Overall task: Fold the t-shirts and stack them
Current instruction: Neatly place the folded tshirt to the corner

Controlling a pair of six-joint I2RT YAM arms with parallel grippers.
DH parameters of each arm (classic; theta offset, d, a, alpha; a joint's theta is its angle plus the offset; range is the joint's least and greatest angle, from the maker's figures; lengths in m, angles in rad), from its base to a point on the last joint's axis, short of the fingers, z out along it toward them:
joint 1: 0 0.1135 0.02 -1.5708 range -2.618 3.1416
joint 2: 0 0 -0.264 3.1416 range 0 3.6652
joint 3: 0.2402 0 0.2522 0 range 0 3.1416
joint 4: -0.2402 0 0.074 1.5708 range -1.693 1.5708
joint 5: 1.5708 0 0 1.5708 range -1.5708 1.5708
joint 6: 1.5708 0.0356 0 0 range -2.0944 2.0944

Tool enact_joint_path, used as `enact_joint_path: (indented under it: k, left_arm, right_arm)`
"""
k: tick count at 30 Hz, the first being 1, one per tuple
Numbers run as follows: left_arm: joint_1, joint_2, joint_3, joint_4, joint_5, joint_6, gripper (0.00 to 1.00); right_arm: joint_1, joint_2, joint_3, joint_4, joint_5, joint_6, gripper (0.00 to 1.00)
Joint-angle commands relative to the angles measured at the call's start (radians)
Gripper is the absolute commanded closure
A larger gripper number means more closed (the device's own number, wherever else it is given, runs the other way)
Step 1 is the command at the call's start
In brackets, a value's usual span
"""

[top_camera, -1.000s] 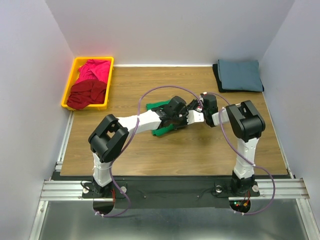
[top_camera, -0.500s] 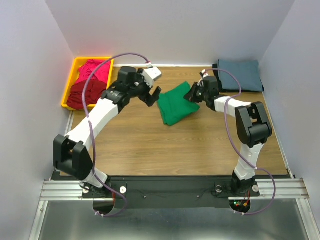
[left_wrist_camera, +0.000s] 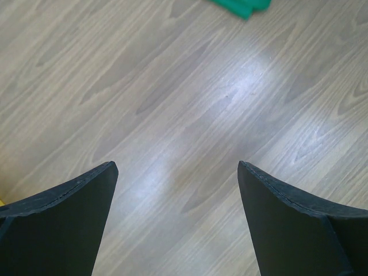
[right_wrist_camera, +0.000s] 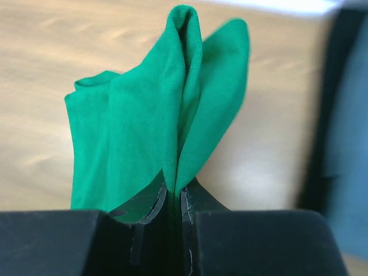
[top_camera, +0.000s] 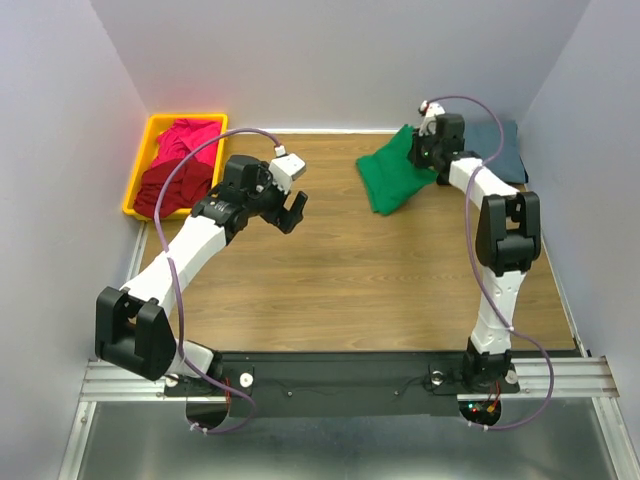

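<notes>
A folded bright green t-shirt (top_camera: 390,175) hangs at the back right of the table, pinched at its edge by my right gripper (top_camera: 425,155), which is shut on it. In the right wrist view the green t-shirt (right_wrist_camera: 155,126) droops from between the jaws. A folded slate blue-grey t-shirt (top_camera: 495,150) lies on a black one at the back right corner, just right of that gripper. My left gripper (top_camera: 292,210) is open over bare wood at the left-centre, its fingers (left_wrist_camera: 63,218) wide apart with nothing between them. Magenta pink (top_camera: 185,140) and dark red (top_camera: 175,188) t-shirts lie in the bin.
The yellow plastic bin (top_camera: 140,165) stands at the back left corner. White walls close in the table on three sides. A metal rail runs along the near edge by the arm bases.
My right gripper has carried the green t-shirt from the table's middle toward the back right corner. My left gripper let go of it, opened wide and pulled back to the left.
</notes>
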Motion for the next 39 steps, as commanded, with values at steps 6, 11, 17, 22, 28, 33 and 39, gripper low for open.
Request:
enact_joint_path:
  k: [6, 11, 17, 22, 28, 33, 39]
  left_arm:
    - [0.003, -0.050, -0.051, 0.056, -0.007, -0.049, 0.02]
    - [0.005, -0.048, -0.059, 0.051, -0.012, -0.045, 0.02]
    - [0.005, -0.044, -0.059, 0.056, -0.010, -0.043, 0.02]
    - [0.005, -0.031, -0.056, 0.058, -0.003, -0.046, 0.02]
    - [0.005, -0.017, -0.040, 0.053, 0.007, -0.046, 0.02]
    - [0.005, -0.014, -0.034, 0.048, 0.014, -0.048, 0.02]
    - [0.003, -0.004, -0.034, 0.048, 0.024, -0.051, 0.02]
  right_arm:
    - [-0.106, 0.119, 0.347, -0.119, 0.033, -0.191, 0.99]
    - [-0.113, 0.139, 0.429, -0.144, 0.033, -0.227, 0.99]
    - [-0.135, 0.146, 0.515, -0.178, 0.041, -0.268, 0.99]
    - [-0.150, 0.126, 0.570, -0.208, 0.029, -0.267, 0.99]
    - [-0.166, 0.102, 0.593, -0.236, 0.016, -0.253, 0.99]
    - [-0.189, 0.086, 0.625, -0.258, -0.003, -0.248, 0.99]
    - [-0.204, 0.082, 0.676, -0.293, -0.056, -0.215, 0.99]
